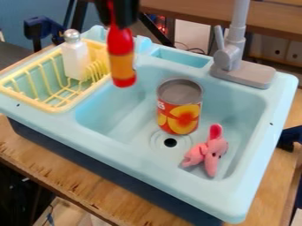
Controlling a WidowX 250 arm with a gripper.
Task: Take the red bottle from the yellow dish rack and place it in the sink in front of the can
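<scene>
Sink (177,187) foremost; red bottle (122,62) clasped in tool (119,22), neck up, long axis near-vertical.

Workshop-like room with toy sink (259,194), clamps

1 red bottle (121,59) | orange label | near-upright | aloft over sink (144,160)
</scene>
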